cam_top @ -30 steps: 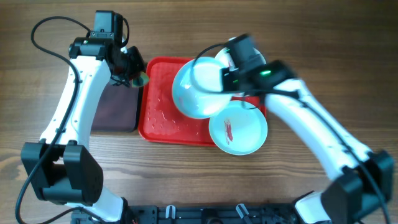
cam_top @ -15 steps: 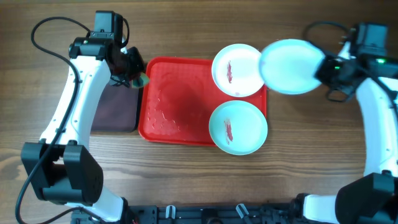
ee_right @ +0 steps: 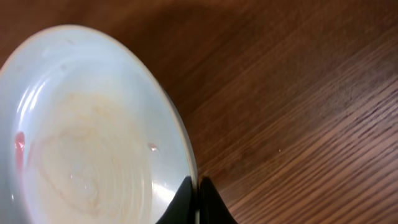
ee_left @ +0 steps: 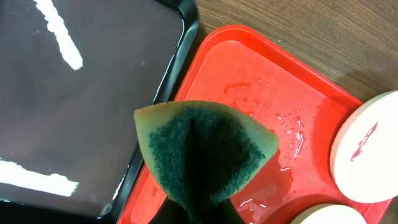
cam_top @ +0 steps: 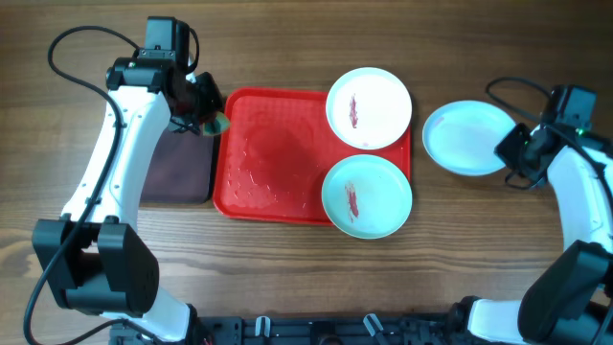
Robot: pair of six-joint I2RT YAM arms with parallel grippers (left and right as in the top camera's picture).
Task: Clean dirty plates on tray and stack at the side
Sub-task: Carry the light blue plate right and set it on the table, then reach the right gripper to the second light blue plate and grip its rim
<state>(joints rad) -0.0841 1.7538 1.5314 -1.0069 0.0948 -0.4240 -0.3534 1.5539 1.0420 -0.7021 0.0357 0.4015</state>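
Note:
The red tray [cam_top: 268, 163] holds a white plate [cam_top: 369, 107] at its far right corner and a mint-blue plate [cam_top: 367, 196] at its near right corner, each with a red smear. My right gripper [cam_top: 510, 151] is shut on the rim of a wiped mint-blue plate [cam_top: 465, 137], low over the wood right of the tray; the right wrist view shows the fingers [ee_right: 196, 193] pinching the plate's rim [ee_right: 93, 137]. My left gripper [cam_top: 206, 113] is shut on a green sponge [ee_left: 202, 152] above the tray's wet left edge [ee_left: 249, 93].
A black tray [cam_top: 177, 163] lies left of the red tray, under my left arm; it also shows in the left wrist view [ee_left: 81, 93]. Water droplets sit on the red tray's left half. Bare wood table lies around.
My right gripper carried the mint-blue plate from above the tray rightward and down to the table at the right side. The left arm has not moved.

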